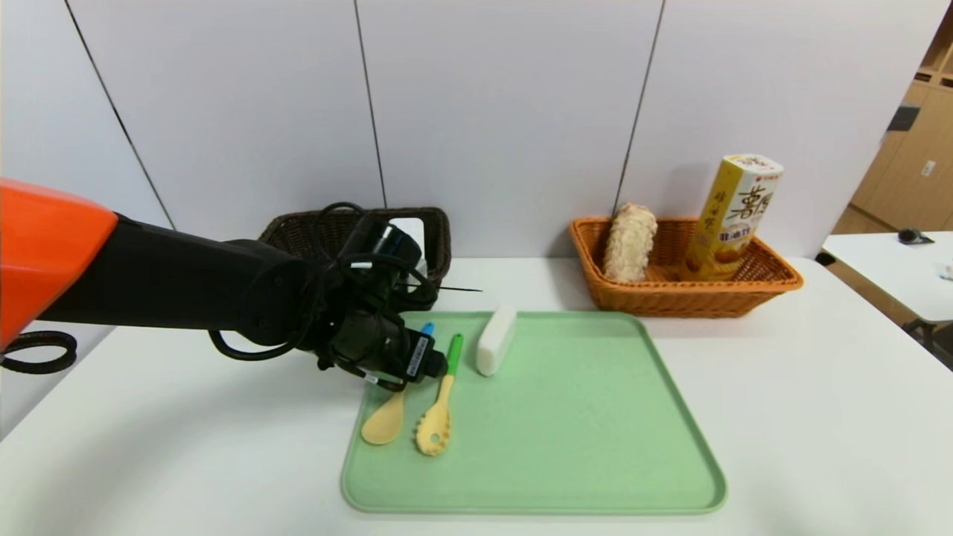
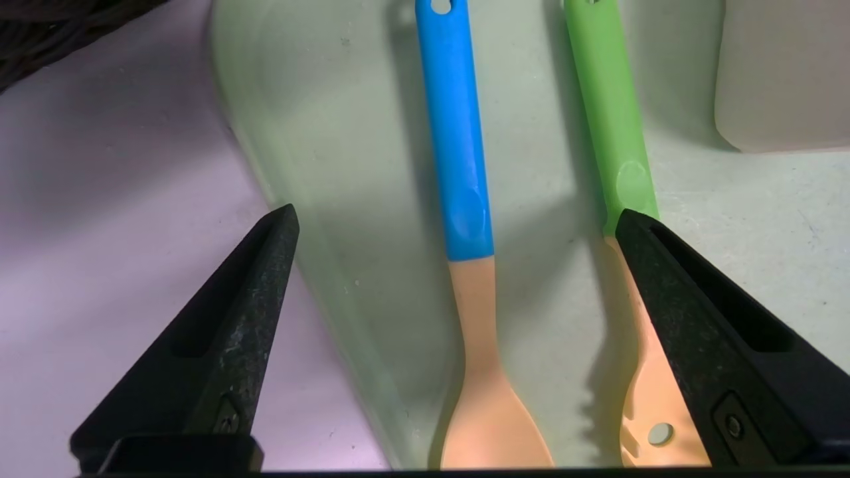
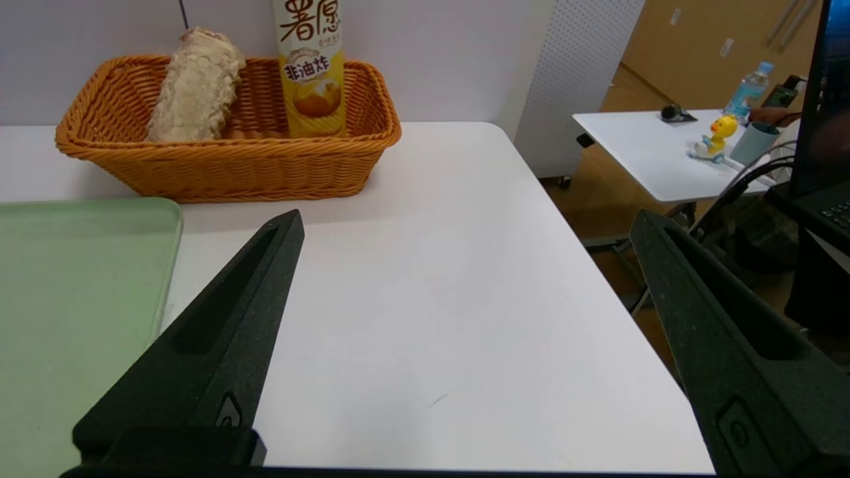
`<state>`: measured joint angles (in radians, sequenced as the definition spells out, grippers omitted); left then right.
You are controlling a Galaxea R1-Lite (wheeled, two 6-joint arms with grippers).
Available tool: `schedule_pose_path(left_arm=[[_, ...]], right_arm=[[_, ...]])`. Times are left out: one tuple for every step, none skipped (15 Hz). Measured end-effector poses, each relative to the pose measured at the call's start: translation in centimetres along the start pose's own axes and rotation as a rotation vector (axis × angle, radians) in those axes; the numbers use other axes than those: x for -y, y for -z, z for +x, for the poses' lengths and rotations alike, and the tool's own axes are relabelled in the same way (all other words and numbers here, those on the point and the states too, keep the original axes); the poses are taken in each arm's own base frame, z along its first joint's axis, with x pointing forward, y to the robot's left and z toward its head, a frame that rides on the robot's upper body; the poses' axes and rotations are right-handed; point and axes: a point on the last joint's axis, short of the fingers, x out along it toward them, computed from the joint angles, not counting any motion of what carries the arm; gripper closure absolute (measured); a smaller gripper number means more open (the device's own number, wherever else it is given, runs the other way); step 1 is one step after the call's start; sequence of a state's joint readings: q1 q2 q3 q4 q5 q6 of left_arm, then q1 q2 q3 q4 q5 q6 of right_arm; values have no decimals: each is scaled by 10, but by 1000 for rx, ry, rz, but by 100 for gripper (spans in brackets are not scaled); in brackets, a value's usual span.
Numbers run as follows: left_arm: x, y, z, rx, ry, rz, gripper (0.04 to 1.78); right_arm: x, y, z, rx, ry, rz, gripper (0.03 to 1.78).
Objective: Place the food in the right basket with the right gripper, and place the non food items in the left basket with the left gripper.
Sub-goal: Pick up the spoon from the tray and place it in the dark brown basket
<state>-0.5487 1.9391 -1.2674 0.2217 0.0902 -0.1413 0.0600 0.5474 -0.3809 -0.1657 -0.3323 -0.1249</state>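
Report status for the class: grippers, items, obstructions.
Left gripper open above blue-handled yellow spoon on green plastic tray. Right gripper open, idle over white table. Green-handled yellow spoon lies close alongside.

pale green tray (image 1: 581, 447); 2 yellow spoons, blue handle (image 2: 458, 133) and green handle (image 2: 607, 113); orange-tan basket (image 1: 670, 298); white counter (image 1: 819, 409).

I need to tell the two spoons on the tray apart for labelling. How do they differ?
The blue-handled spoon has a plain solid bowl; the green-handled spoon has a toothed, holed head. The blue-handled one lies nearer the green tray's left edge, the green-handled one beside the white bar. Both have yellow heads, lie flat and side by side, handles pointing away from the robot.
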Motion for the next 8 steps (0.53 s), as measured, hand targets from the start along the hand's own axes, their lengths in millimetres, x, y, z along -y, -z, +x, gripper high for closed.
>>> schedule_pose_path(left_arm=[[1, -2, -4, 10, 4, 1, 13], [6, -5, -10, 34, 16, 2, 13], [16, -8, -19, 61, 43, 5, 13], [27, -10, -28, 84, 73, 3, 13], [38, -11, -37, 101, 99, 2, 13], [45, -11, -44, 117, 120, 7, 13], [52, -10, -51, 127, 138, 15, 13], [58, -8, -57, 126, 151, 22, 13]], right_arm=[[0, 1, 0, -2, -1, -1, 12], [0, 1, 0, -4, -2, -1, 12], [0, 2, 0, -4, -3, -2, 12], [-1, 2, 0, -7, -12, -3, 12], [-1, 2, 1, -6, -24, -3, 12], [-1, 2, 1, -6, -28, -3, 12], [-1, 2, 1, -6, -28, -3, 12], [-1, 2, 1, -5, -29, -3, 12]])
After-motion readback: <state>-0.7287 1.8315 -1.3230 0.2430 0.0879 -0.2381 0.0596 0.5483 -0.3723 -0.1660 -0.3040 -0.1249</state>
